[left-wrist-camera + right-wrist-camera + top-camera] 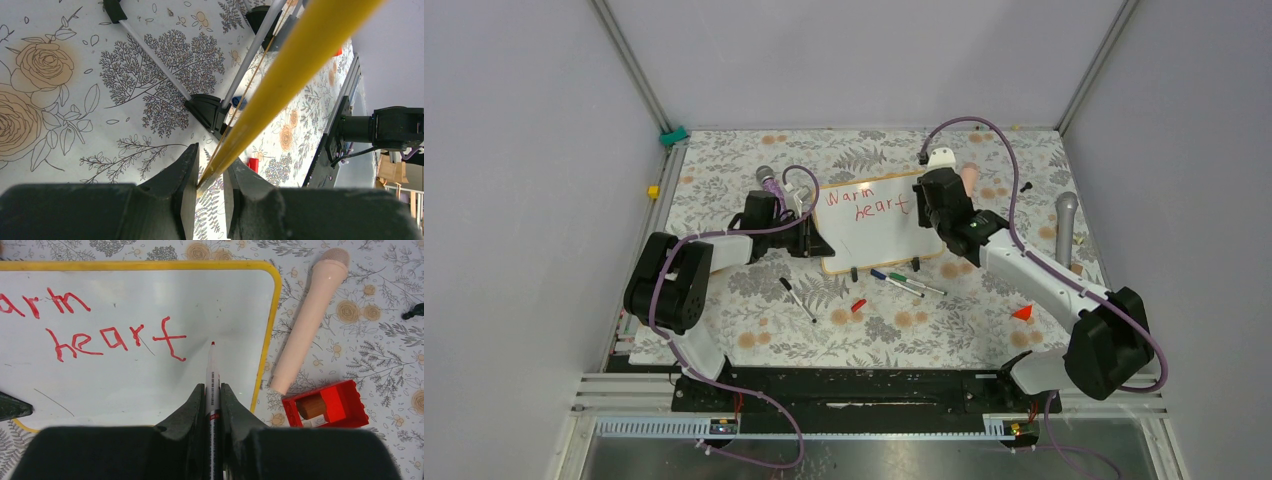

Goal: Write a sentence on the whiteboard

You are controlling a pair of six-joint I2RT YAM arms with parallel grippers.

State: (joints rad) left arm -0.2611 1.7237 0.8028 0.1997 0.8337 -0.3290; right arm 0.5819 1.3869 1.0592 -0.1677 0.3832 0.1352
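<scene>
Floral-print cloth covered the table (724, 180), with grey walls closing it in on three sides. The board (879, 245) sat near the middle between the two arms, turned a bit so its right end was further back. On it were red words (864, 205) in two lines, "Warm" and under that "heart", shifted a little to the right. The left gripper (809, 235) was at the board's left edge. From its wrist cam you could see the yellowish frame (300, 55) running right down between the fingers (182, 185), so the left gripper (210, 185) was clamped on the frame. A black clip foot (207, 110) showed just past it. The right gripper (929, 215) was over the right end of the board, squeezed tight on a pen (211, 370) that poked straight out from between its fingers (192, 405). The pen's red tip was just right of the "t" in the words (114, 338), over bare board (125, 385). I honestly couldn't tell whether the tip was touching or a hair off. From that wrist cam, the right gripper (212, 390) had a pink mic (305, 325) lying just beside the board's right edge and a red box (325, 405) with something wooden in it near the mic's thin end. A few loose markers (904, 283) lay just in front of the board, along with a red cap (857, 305) and a black pen (796, 298). A grey mic (1066, 225) lay far off on the right.
</scene>
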